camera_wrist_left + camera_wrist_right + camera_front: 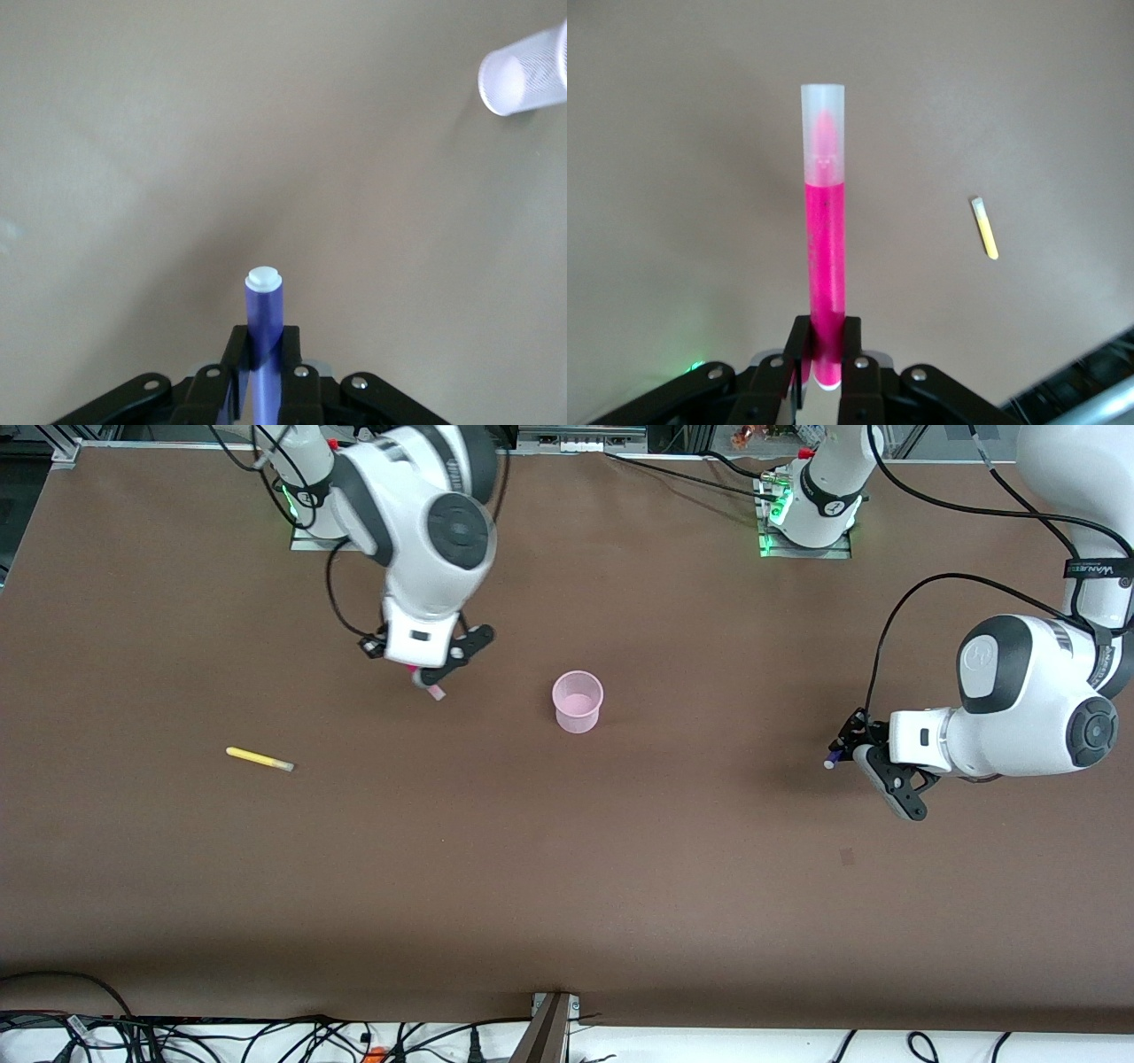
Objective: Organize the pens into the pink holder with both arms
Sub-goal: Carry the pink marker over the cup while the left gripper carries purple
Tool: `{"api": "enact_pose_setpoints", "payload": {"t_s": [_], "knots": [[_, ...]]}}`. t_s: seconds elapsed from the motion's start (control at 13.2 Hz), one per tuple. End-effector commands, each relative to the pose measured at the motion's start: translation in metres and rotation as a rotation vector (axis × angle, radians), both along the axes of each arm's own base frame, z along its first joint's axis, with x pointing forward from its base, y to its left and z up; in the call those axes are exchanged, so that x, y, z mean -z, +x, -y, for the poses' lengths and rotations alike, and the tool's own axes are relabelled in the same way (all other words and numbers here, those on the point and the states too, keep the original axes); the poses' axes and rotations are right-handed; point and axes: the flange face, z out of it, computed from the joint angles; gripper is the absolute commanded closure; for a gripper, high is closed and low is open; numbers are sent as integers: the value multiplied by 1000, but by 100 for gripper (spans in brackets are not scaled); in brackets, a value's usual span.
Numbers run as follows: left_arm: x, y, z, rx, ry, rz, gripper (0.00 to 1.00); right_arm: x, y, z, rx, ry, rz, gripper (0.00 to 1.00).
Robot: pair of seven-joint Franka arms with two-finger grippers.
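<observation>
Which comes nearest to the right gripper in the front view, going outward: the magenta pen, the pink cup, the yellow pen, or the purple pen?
1. Magenta-pink marker pen: clamped in the right gripper.
2. Translucent pale-pink round cup: mid-table.
3. Yellow marker pen: lying toward the right arm's end; close to the cup's rank, hard to call.
4. Purple marker pen: in the left gripper.

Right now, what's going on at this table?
Both arms are holding pens up over the table. The right pincer is shut on the magenta-pink pen, toward the right arm's end from the pink holder. The left pincer is shut on the purple pen, toward the left arm's end. The holder looks empty, and the yellow pen lies on the table.
</observation>
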Motion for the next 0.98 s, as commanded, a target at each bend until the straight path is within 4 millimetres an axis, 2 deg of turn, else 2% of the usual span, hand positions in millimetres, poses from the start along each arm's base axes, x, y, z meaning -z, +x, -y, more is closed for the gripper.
{"api": "enact_pose_setpoints", "payload": {"t_s": [0.0, 0.08, 0.38, 0.61, 0.76, 0.91], "knots": [[-20, 13, 7, 204, -117, 97, 100, 33, -16, -87, -106, -128, 43, 100], [-22, 15, 5, 209, -150, 111, 100, 44, -28, -104, -135, -136, 49, 100], [-24, 25, 12, 194, -218, 123, 100, 55, -71, -158, -267, -160, 107, 100], [-14, 23, 26, 188, -348, 93, 100, 74, -95, -169, -326, -266, 87, 100], [-13, 23, 33, 177, -411, 96, 100, 83, -125, -189, -398, -312, 112, 100], [-13, 22, 49, 192, -489, 107, 100, 96, -132, -196, -426, -338, 127, 100]]}}
